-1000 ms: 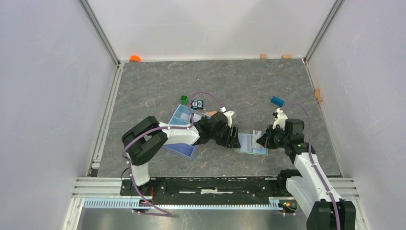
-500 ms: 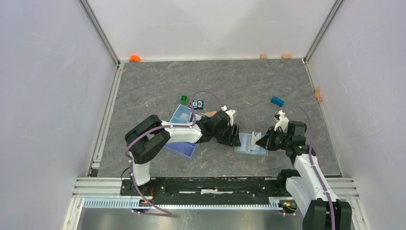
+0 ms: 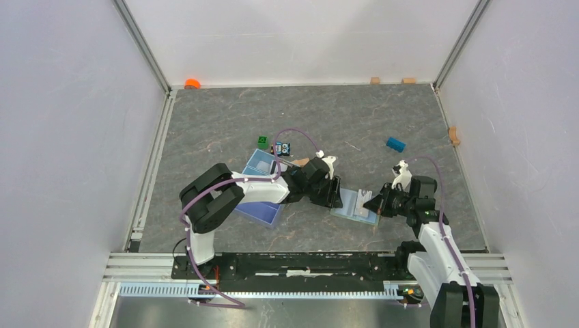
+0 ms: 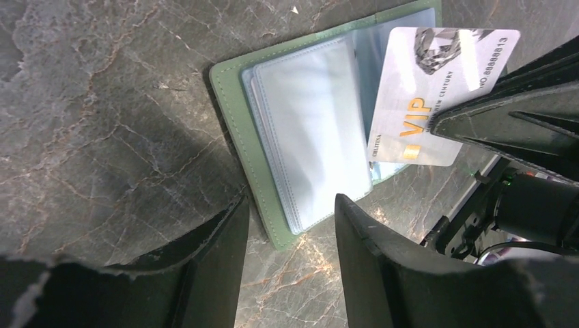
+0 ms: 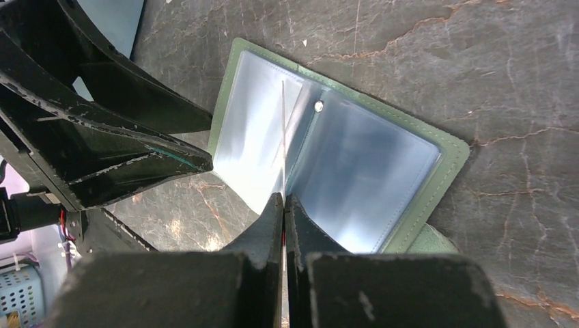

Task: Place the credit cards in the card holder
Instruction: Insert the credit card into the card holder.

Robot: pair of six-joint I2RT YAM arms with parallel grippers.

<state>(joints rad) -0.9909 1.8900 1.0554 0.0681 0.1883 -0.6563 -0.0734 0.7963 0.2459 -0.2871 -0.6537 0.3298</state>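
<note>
Currently the right gripper is clamping a whitish silver credit card with orange "VIP" lettering by one end, jaws pressed together on it. The card is sitting edge-on to the right wrist camera, over the middle of the flat sage-green card holder, near the wallet's small metal snap stud. Can't tell whether the card's leading edge is entering a sleeve or only hovering above it.

The card holder is lying open on the grey marbled tabletop, pale blue-green clear sleeves facing up, between the two arms near the front edge.

The left gripper is standing with jaws apart, and the wallet's near green corner is showing in the gap between the fingers. Can't tell if either finger is touching it.

The light blue plastic tray is sitting under the left arm, just left of the wallet. A small green block is lying behind the tray and a small blue block is lying well behind the right gripper.
</note>
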